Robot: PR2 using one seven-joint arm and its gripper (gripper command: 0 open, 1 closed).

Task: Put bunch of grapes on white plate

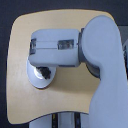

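From my remote station, the grey arm's gripper [34, 46], jaws hidden so I cannot tell their state, hovers above the glossy round white plate [36, 78] at the exterior view's left, where the dark purple bunch of grapes [45, 73] lies.

no legible text, label, brand, number or sign was found on any surface in the exterior view; resolution was too coarse.

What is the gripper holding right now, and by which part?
Cannot tell. The arm hides the gripper. Only a dark bit of the bunch of grapes shows beneath it, over the white plate.
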